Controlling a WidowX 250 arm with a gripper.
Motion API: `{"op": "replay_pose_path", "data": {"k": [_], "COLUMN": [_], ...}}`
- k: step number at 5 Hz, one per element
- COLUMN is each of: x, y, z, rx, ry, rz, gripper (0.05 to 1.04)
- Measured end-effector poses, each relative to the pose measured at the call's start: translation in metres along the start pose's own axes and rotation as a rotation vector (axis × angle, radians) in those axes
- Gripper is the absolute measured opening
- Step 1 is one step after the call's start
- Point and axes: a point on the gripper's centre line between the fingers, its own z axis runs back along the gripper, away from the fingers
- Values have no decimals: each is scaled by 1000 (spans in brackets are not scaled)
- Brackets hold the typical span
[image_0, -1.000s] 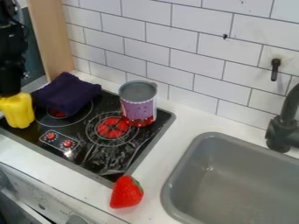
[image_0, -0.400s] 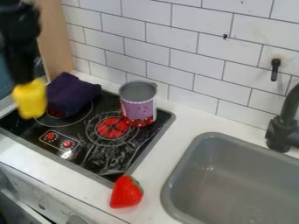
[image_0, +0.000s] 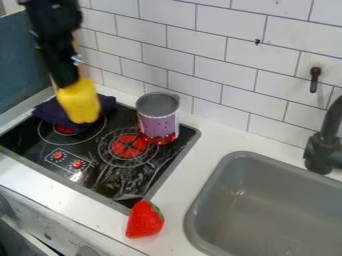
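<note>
My gripper (image_0: 75, 86) hangs over the back left of the stove, shut on the top of a yellow pepper (image_0: 80, 102). The pepper is held up in front of a dark purple cloth (image_0: 48, 113), hiding part of it. That cloth lies crumpled on the stove's rear left corner. To the right, a purple and silver metal can (image_0: 159, 122) stands upright by the rear burner. A red strawberry (image_0: 144, 220) lies on the counter just off the stove's front right corner.
The black stove top (image_0: 120, 175) has red burner marks. At the right is a grey sink (image_0: 280, 210) with a black faucet (image_0: 324, 145). A white tiled wall (image_0: 220, 55) runs along the back, bearing a black hook (image_0: 315, 79).
The gripper has moved to the right with the yellow pepper, from the stove's left edge to in front of the cloth. The can and strawberry have stayed put.
</note>
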Motion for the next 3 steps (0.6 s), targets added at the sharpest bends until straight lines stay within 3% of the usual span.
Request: {"op": "replay_pose_path", "data": {"k": [1,2,3], "x": [20,39,46], "y": [-38,-81,-102], "z": [-12,-15,-19], "rx": [-81,-145,-101], "ry": [-16,1,56], "rz": [-79,-157,-154], "gripper": [104,104,104]}}
